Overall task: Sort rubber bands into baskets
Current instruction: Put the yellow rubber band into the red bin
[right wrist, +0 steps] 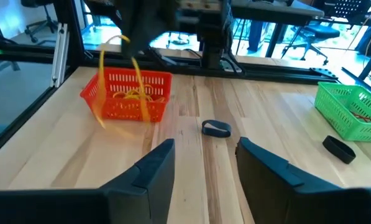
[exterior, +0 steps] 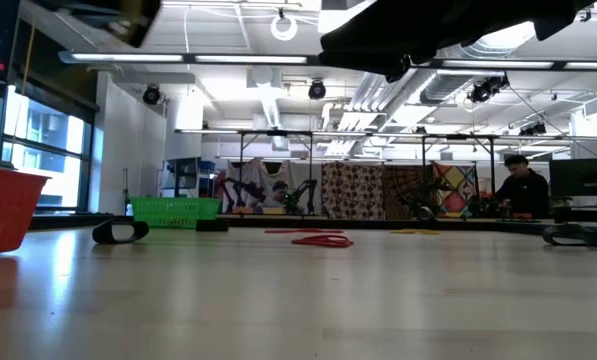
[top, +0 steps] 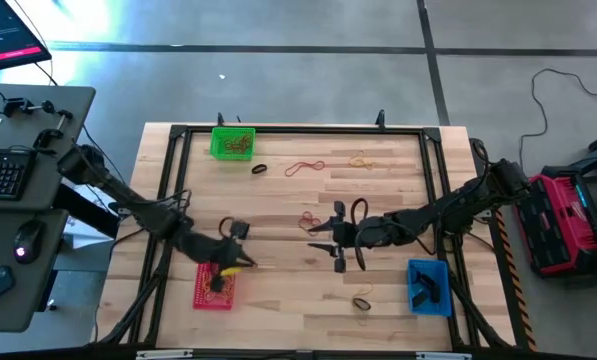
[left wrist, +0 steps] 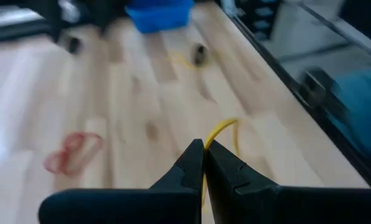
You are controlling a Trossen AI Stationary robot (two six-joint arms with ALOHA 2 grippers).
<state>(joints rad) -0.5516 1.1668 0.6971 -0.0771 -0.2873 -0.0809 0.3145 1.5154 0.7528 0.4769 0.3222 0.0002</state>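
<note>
We log: left gripper (top: 240,262), jaws clenched on a yellow rubber band (right wrist: 120,78), over the red basket (top: 216,287). Right gripper (top: 337,243), jaws released, mid-surface (top: 278,210) near a black band (right wrist: 215,129).

A black band and a yellow band lie between red basket (top: 216,287) and blue basket (top: 428,287). Frame rail (top: 298,130) bounds the far edge; right pincer (top: 338,250) occupies the centre.
</note>
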